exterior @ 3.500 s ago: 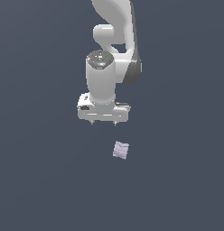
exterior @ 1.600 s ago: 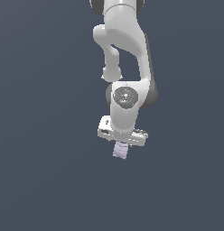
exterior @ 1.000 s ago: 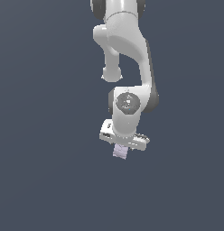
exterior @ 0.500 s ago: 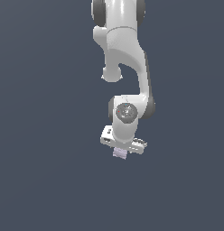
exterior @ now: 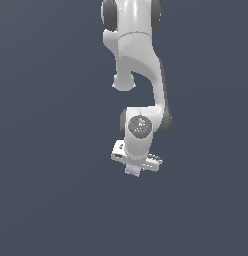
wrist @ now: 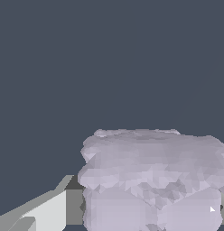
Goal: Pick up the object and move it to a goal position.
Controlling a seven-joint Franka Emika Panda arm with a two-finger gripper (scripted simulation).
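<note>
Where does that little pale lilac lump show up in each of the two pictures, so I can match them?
Exterior view: the lilac lump peeks out just below the white gripper, low in the picture, slightly right of centre.
Wrist view: the lump fills the lower right part of the picture, seen very close.
Shared landmark: the gripper; one pale finger sits right beside the lump in the wrist view.
</note>
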